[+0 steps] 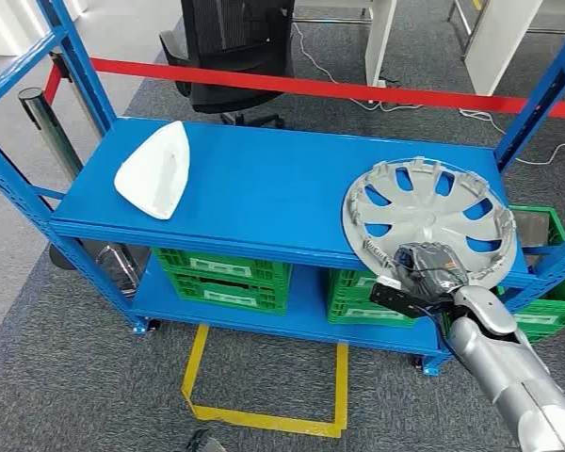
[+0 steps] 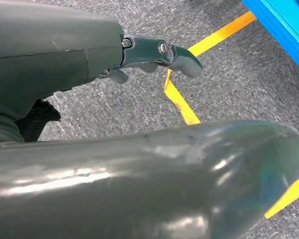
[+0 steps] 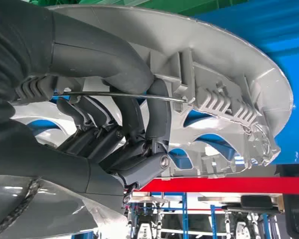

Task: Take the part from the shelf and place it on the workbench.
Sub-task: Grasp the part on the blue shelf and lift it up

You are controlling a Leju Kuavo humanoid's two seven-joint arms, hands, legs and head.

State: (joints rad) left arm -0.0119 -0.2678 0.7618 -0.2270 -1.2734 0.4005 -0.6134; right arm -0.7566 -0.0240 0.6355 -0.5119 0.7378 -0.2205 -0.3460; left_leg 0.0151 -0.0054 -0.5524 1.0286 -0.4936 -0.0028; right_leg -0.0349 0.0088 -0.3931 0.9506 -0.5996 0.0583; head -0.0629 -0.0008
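A silver wheel cover [image 1: 428, 212] lies at the right end of the blue shelf's top board [image 1: 266, 188], its near rim jutting over the front edge. My right hand [image 1: 426, 273] grips that near rim. In the right wrist view the thumb lies on one face of the wheel cover [image 3: 223, 74] and the fingers [image 3: 155, 114] curl in front of the same face. A white moulded part [image 1: 155, 169] rests at the left end of the same board. My left hand [image 2: 140, 55] hangs low over the carpet, holding nothing, one finger stretched out.
Green crates [image 1: 222, 278] fill the lower shelf. Blue uprights [image 1: 542, 94] frame both ends. A yellow taped square [image 1: 266, 414] marks the carpet before the shelf. A red barrier tape [image 1: 301, 87] and a black office chair [image 1: 230, 47] stand behind.
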